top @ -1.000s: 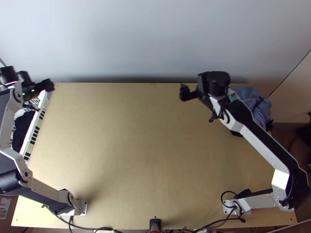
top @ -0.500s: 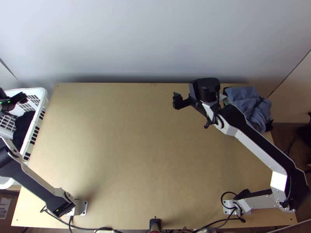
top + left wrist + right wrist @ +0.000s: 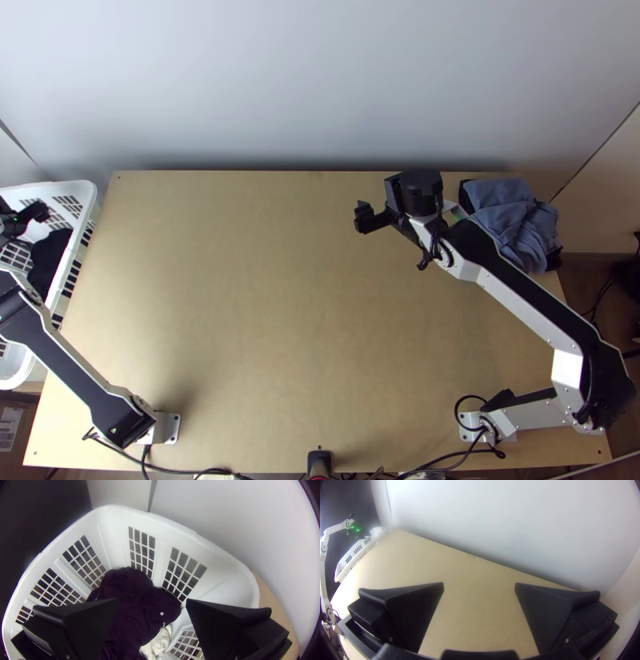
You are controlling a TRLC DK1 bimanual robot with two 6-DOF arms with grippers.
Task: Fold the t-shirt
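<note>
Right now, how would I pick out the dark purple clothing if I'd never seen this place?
Find the wooden table from above, then the white slatted basket at its left edge. Inside lies the dark purple clothing, bunched up, with small white print. Its dark colour sets it apart from the whitish cloth peeking out beside it.

Left claw [image 3: 34, 213]: gone left from beside the bench [image 3: 264, 280], over the basket [image 3: 83, 192]
Right claw [image 3: 374, 216]: slightly left, toward the near edge

Smooth white plastic basket [image 3: 116, 540], matt dark cloth [image 3: 133, 593], matt blue cloth [image 3: 516, 224], smooth wooden table [image 3: 280, 320]
</note>
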